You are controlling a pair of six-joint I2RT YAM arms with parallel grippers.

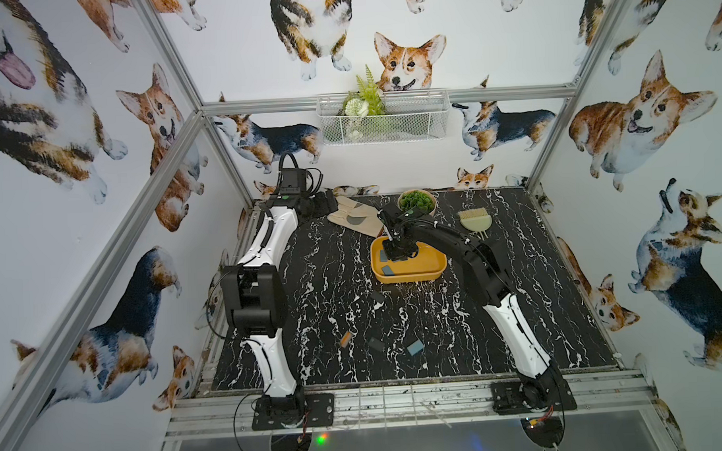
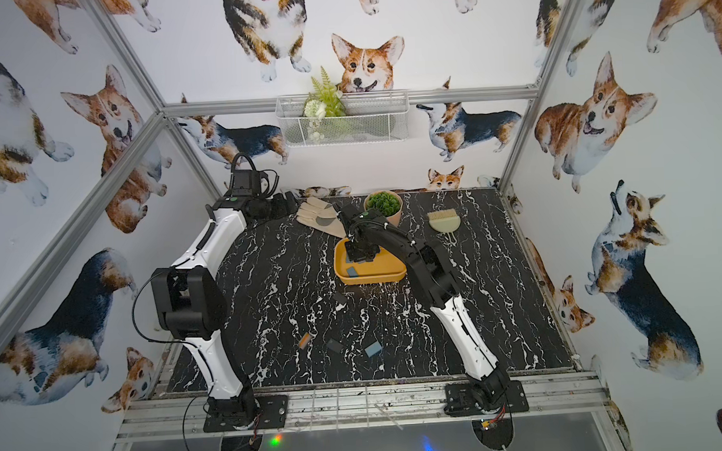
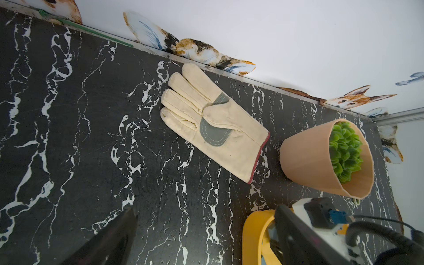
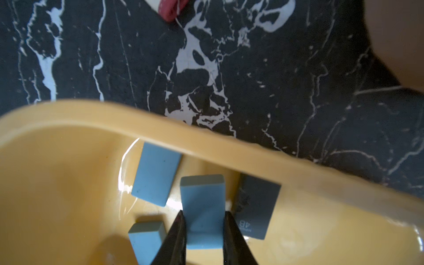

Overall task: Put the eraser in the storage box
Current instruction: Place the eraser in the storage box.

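Storage box (image 4: pixel 206 140) with three erasers (image 4: pixel 156 174), fourth eraser (image 4: pixel 202 195) in pinch of right gripper (image 4: pixel 204 213); left gripper (image 3: pixel 205 211) spread.

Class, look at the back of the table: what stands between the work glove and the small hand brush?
The potted plant stands between the glove and the brush, apart from both. Both top views show it.

We see soft, even light in both top views, while the right wrist view shows glare toward seven o'clock on the storage box (image 4: pixel 57 172), its rim seemingly blurred.
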